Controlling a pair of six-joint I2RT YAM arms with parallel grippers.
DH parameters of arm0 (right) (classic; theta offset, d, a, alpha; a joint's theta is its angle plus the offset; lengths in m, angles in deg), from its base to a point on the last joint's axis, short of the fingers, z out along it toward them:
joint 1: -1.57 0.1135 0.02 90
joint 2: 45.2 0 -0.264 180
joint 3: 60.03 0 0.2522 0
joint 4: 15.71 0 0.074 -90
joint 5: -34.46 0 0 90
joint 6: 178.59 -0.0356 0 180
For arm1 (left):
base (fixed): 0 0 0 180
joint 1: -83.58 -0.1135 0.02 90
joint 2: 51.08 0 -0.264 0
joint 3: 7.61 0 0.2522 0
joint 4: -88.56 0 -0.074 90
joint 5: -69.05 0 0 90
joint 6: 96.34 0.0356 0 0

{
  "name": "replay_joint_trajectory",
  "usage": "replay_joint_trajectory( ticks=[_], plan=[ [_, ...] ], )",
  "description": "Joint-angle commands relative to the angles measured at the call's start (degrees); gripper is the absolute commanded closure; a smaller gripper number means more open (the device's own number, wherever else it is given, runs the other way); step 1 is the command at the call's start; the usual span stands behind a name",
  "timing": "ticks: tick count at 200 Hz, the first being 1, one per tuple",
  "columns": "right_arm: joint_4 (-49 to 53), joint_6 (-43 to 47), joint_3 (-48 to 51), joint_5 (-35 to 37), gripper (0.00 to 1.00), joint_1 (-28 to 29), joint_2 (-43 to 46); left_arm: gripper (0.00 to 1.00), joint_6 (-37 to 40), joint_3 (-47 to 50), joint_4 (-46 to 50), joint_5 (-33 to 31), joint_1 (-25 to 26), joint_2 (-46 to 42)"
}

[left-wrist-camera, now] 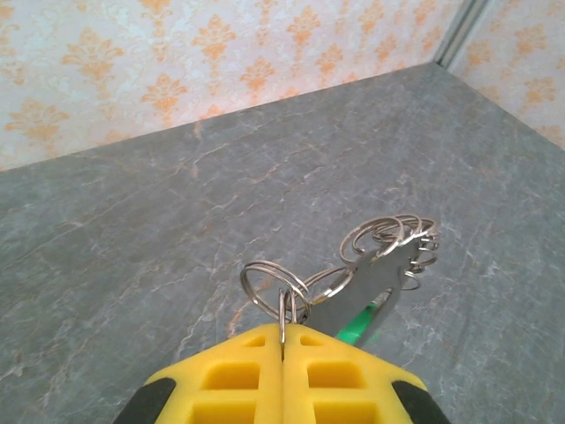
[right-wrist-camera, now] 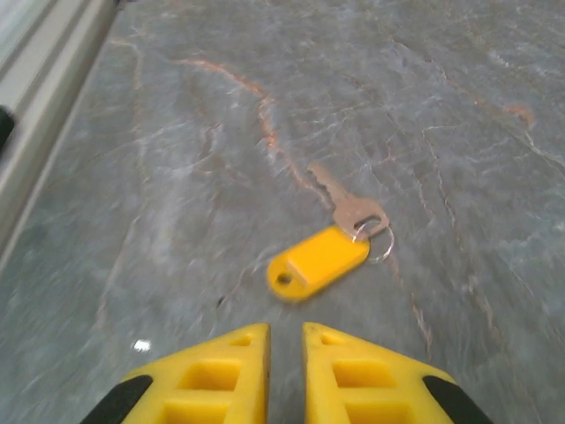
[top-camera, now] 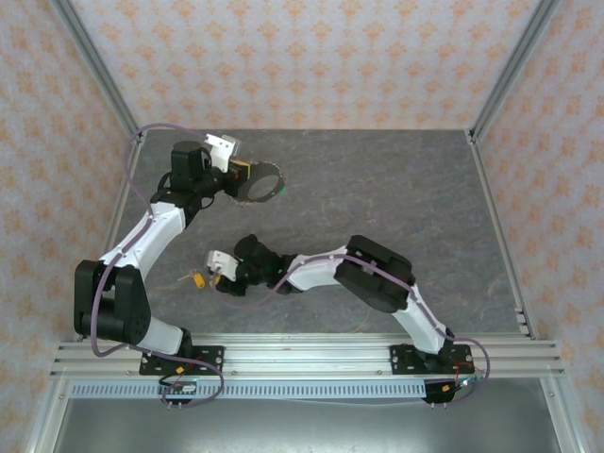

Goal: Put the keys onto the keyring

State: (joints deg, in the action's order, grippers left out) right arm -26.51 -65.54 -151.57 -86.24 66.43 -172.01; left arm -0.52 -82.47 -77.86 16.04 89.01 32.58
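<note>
Lying flat mid-frame on the surface (right-wrist-camera: 459, 106), the key (right-wrist-camera: 353, 212) looks light and slippery, best pinched by its yellow tag (right-wrist-camera: 318, 262) with the barely parted right tool (right-wrist-camera: 285, 340), while the left tool (top-camera: 242, 173) clamps the keyring (top-camera: 260, 184) upper left.

The white-and-black left arm (top-camera: 142, 236) stretches far forward, and the yellow-fingered left pincer (left-wrist-camera: 282, 336) is pressed tight on the toothed grey metal keyring (left-wrist-camera: 375, 278). The white-and-black right arm (top-camera: 377, 274) folds leftward, with the yellow-fingered right pincer (right-wrist-camera: 285, 331) low, slightly parted and empty.
</note>
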Motion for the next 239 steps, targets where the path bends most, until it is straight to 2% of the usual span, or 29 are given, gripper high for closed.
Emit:
replay_joint_trajectory(
  ticks=[1, 36, 79, 127, 149, 180, 212, 239],
  plan=[
    [7.2, -4.1, -9.2, 3.5, 0.84, 1.0, -4.3, 1.00, 0.3, -2.9, 1.8, -1.7, -0.3, -0.7],
    [15.1, -4.5, -19.4, 2.3, 0.83, 1.1, -10.2, 1.00, 0.4, -2.5, 2.2, -2.4, -0.3, -2.2],
    [27.2, -7.3, -31.6, 4.9, 0.84, 1.5, -16.2, 1.00, 0.9, -2.3, 3.8, -2.9, -0.4, -3.9],
    [30.8, -5.7, -31.0, 10.4, 0.85, 1.7, -16.8, 1.00, 1.6, -2.0, 5.5, -2.9, -0.3, -6.1],
    [27.2, -4.8, -22.2, 12.3, 0.88, 1.4, -12.1, 1.00, 1.8, -1.4, 5.7, -2.5, -0.4, -7.6],
    [14.7, -6.7, 0.6, 15.3, 0.89, 0.0, 0.0, 1.00, 2.4, -0.5, 6.8, -1.7, -0.3, -10.0],
    [0.8, -14.0, 24.9, 21.5, 0.89, -3.2, 13.3, 1.00, 2.9, 1.3, 6.8, 0.1, -0.3, -12.5],
    [-3.2, -20.8, 39.6, 26.5, 0.89, -7.1, 23.5, 1.00, 2.8, 3.3, 6.2, 1.4, -0.1, -14.8]
  ],
)
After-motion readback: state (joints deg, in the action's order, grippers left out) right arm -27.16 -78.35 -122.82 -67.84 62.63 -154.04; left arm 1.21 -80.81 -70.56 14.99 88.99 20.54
